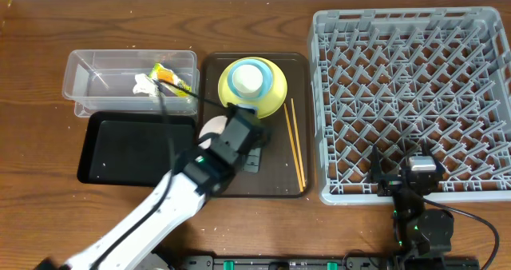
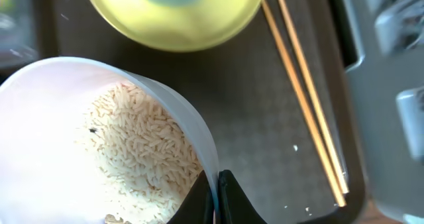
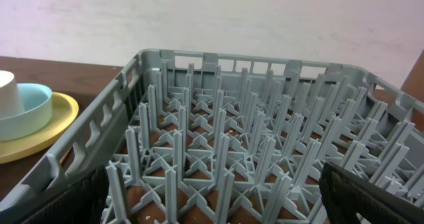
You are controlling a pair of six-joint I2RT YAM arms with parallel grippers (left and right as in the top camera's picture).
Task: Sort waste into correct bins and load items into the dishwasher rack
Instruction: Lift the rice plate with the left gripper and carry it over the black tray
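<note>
My left gripper [image 1: 239,123] is shut on the rim of the white bowl [image 1: 211,129]. The bowl holds white rice [image 2: 132,151] in the left wrist view, where the jaws [image 2: 215,197] pinch its wall. Behind it the yellow plate [image 1: 271,94] carries the light blue bowl [image 1: 263,72] and the white cup [image 1: 247,78]. The chopsticks [image 1: 296,142] lie at the right. The clear tub [image 1: 96,66] holds the napkin [image 1: 144,82] and the wrapper [image 1: 174,79]. The black tray [image 1: 136,146] lies in front of it. My right gripper [image 1: 419,170] is open over the front edge of the grey rack [image 1: 415,94].
The plate and chopsticks lie on a dark brown serving tray [image 1: 275,170] between the bins and the rack. A few loose rice grains [image 2: 295,148] lie on it near the chopsticks. The right wrist view looks across the rack's pegs [image 3: 218,138] toward the plate [image 3: 33,141].
</note>
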